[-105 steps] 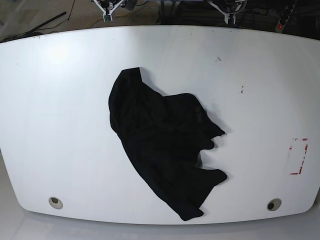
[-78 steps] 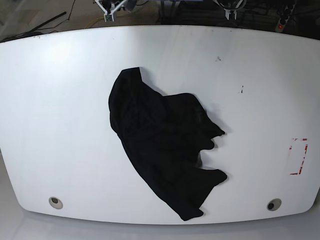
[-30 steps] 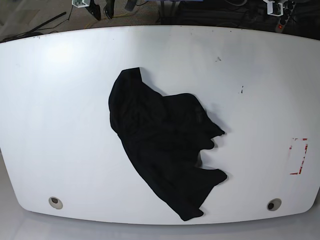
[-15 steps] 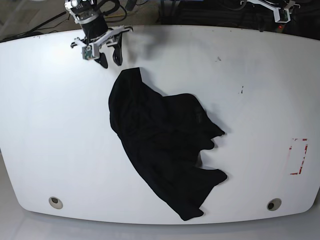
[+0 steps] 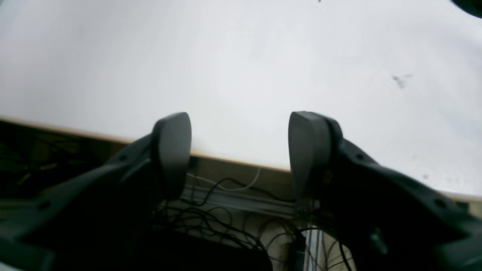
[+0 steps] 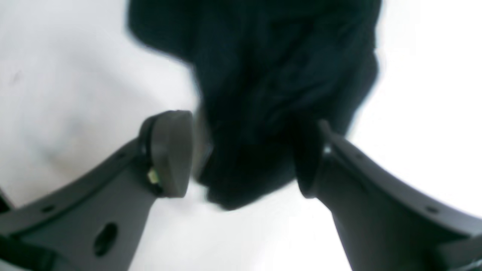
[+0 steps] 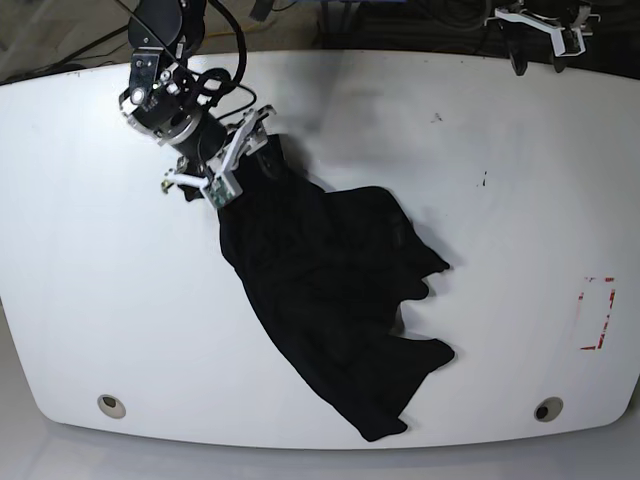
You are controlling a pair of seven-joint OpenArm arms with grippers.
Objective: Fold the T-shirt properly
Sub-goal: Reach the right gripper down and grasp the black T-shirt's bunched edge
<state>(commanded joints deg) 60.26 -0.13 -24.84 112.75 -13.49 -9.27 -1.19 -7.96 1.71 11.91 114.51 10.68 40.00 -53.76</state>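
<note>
Right gripper sits over the far-left corner of the T-shirt, fingers spread apart, nothing clamped. Right wrist view: dark fabric of the T-shirt bunches between the two fingers, its rounded end lying in the gap; whether the pads touch cloth cannot be told, picture blurred. T-shirt is crumpled, not flat, spread diagonally across the middle of the white table, from its far-left end under the right gripper down to a narrow tip near the table's near edge, with ragged lobes on its right side. Two round holes sit in the table's near corners, each well apart from the T-shirt. Red tape marks lie right of the T-shirt, near the table's right edge. Left gripper is far right of the T-shirt, at the table's far edge, well apart from the cloth. Left wrist view: left gripper fingers spread wide, empty, over the table edge, cables below; a sliver of the T-shirt at top right corner.
</note>
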